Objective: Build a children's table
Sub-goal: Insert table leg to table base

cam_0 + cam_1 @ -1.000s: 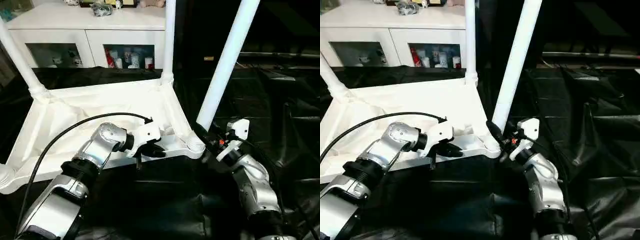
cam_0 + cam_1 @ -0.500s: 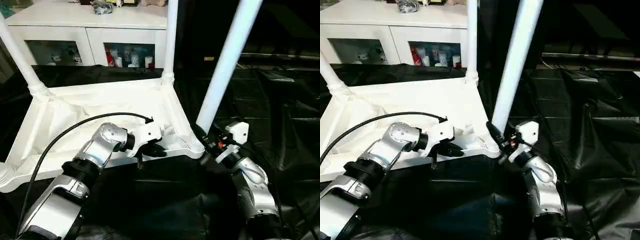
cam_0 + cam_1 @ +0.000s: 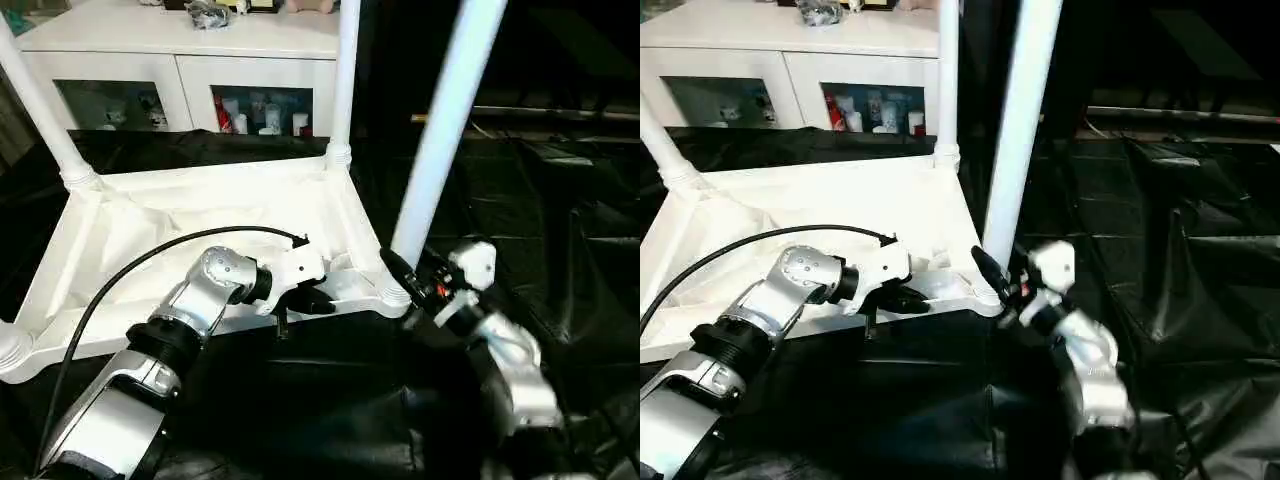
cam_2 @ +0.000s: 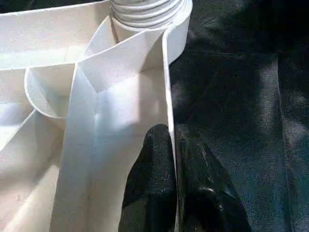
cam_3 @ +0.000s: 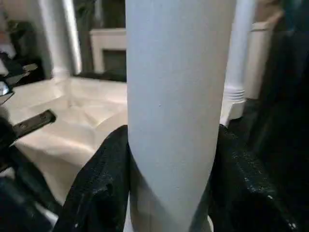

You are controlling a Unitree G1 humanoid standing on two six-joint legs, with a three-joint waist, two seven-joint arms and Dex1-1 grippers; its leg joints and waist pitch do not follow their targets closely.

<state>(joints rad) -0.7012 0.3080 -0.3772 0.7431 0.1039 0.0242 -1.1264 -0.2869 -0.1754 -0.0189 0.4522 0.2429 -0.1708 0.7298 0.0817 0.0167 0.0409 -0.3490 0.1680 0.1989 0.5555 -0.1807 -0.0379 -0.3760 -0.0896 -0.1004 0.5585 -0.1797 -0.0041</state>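
Observation:
The white tabletop point(image 3: 190, 215) lies upside down on the black cover, rim up. My left gripper point(image 3: 312, 300) is shut on its near rim, close to the near right corner socket point(image 3: 392, 290); in the left wrist view the two black fingers point(image 4: 154, 164) pinch the thin rim wall. My right gripper point(image 3: 405, 272) is shut on the foot of a long white leg point(image 3: 440, 130), which stands in that socket and leans slightly right. In the right wrist view the leg point(image 5: 176, 96) sits between both fingers point(image 5: 104, 183). Two more legs point(image 3: 343, 80) point(image 3: 35, 100) stand in the far corners.
A white cabinet with glass doors point(image 3: 180, 60) stands behind the work table. Wrinkled black cover point(image 3: 570, 240) spreads to the right and in front. A black cable point(image 3: 150, 262) arcs over my left forearm. The near left corner socket point(image 3: 12, 348) sits at the picture's edge.
The held leg's top has swung a little to the left, so it stands more upright. My right forearm has shifted with it. The left gripper keeps its hold on the rim.

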